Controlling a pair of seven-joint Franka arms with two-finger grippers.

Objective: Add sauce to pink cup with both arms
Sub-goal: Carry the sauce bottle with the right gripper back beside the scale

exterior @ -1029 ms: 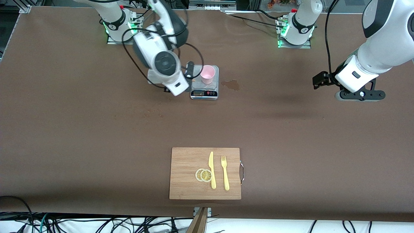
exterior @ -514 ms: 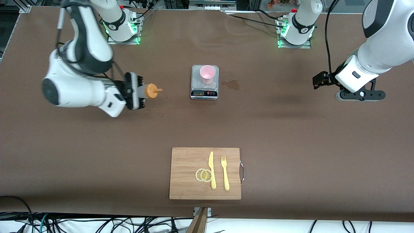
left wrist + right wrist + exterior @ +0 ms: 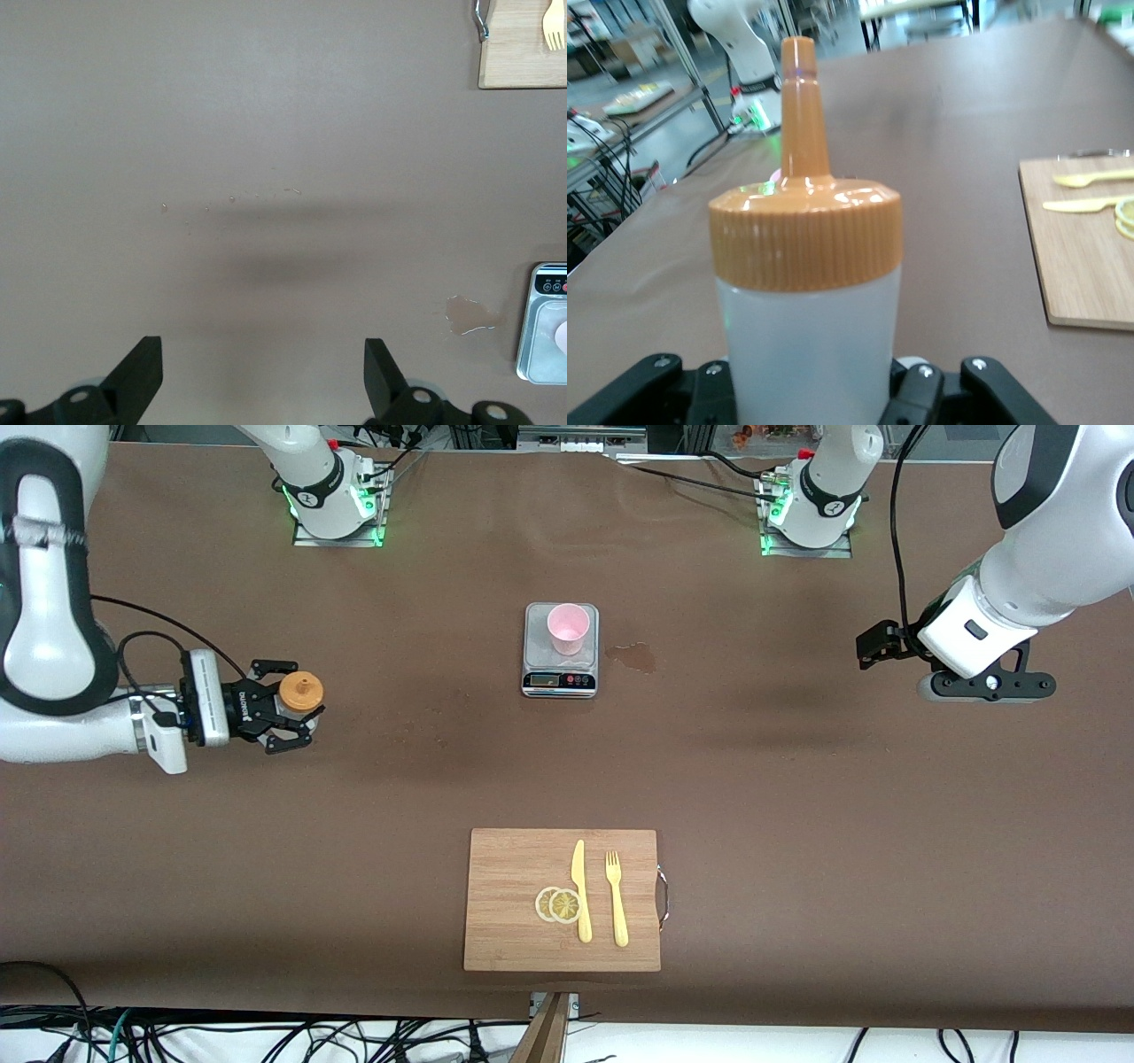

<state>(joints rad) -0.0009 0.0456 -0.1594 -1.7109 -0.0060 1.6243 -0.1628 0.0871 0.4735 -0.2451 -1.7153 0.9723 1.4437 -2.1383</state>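
Across the brown table [image 3: 797, 797]: right arm [image 3: 53, 602] reaching in at nine o'clock of the front view, left arm [image 3: 1019, 584] waiting at three o'clock. At six o'clock, a wooden cutting board [image 3: 514, 903] with knife, fork and lemon slices, well apart from the work. Near the centre, toward twelve, a grey scale [image 3: 560, 677] bearing the pink cup [image 3: 568, 628], upright and open-mouthed, with a small wet spill [image 3: 633, 656] just beside the scale at three o'clock. Right gripper [image 3: 299, 701] over bare table toward the right arm's end, fingers clamped on the body of the sauce bottle [image 3: 806, 310]. Long axis of the bottle vertical, orange nozzle pointing straight up, so nothing pouring. From the bottle, cup lying at about three o'clock, a touch toward two, well apart. Left gripper [image 3: 261, 359] over bare table toward the left arm's end, fingers spread wide and holding nothing. Probably next: set the bottle down on the bare table, away from the cup, then open the fingers. No telling from here whether the cup holds sauce.
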